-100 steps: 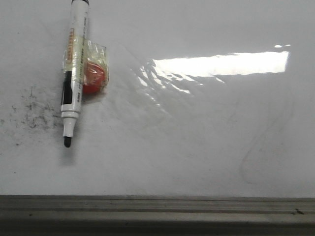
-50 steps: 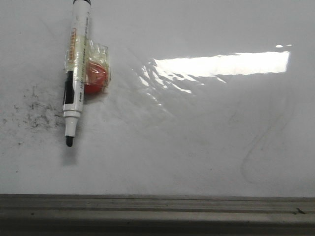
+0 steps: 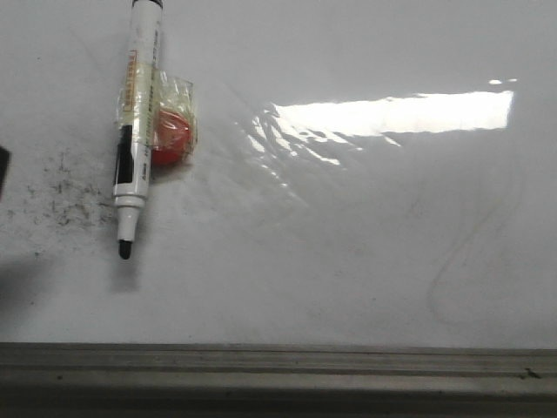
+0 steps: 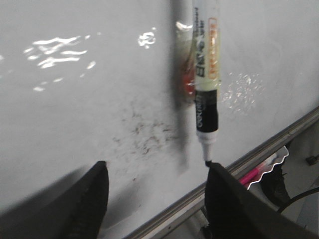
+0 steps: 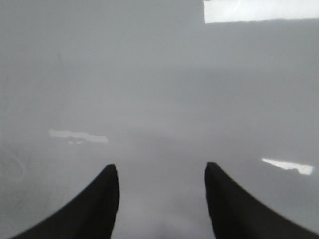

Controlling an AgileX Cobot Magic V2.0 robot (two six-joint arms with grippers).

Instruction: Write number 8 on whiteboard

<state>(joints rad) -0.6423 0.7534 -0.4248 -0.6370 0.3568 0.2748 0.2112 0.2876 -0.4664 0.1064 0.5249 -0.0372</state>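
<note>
The whiteboard (image 3: 348,261) fills the front view, glossy white, with its grey grooved edge rail (image 3: 278,374) running along the near side. No thick black line of a number 8 shows anywhere on it; the marks it carries are a patch of scattered grey specks (image 3: 61,196) at the left and a faint thin curved trace (image 3: 461,261) at the right. A bright window reflection (image 3: 392,113) lies across the far right part, beside a wrinkled shiny patch (image 3: 270,144). A white marker (image 3: 137,131) with a black band sits on the left part of the board, uncapped, its black tip (image 3: 125,251) pointing toward the near edge, just right of the specks. A red round object in clear wrap (image 3: 170,135) touches the marker's right side. The left gripper (image 4: 154,199) hangs over the near left part of the board with its dark fingers (image 4: 89,199) spread wide and nothing between them; the marker tip (image 4: 208,162) lies close to one finger. The right gripper (image 5: 162,199) is likewise spread wide and bare over blank board surface (image 5: 159,99).
</note>
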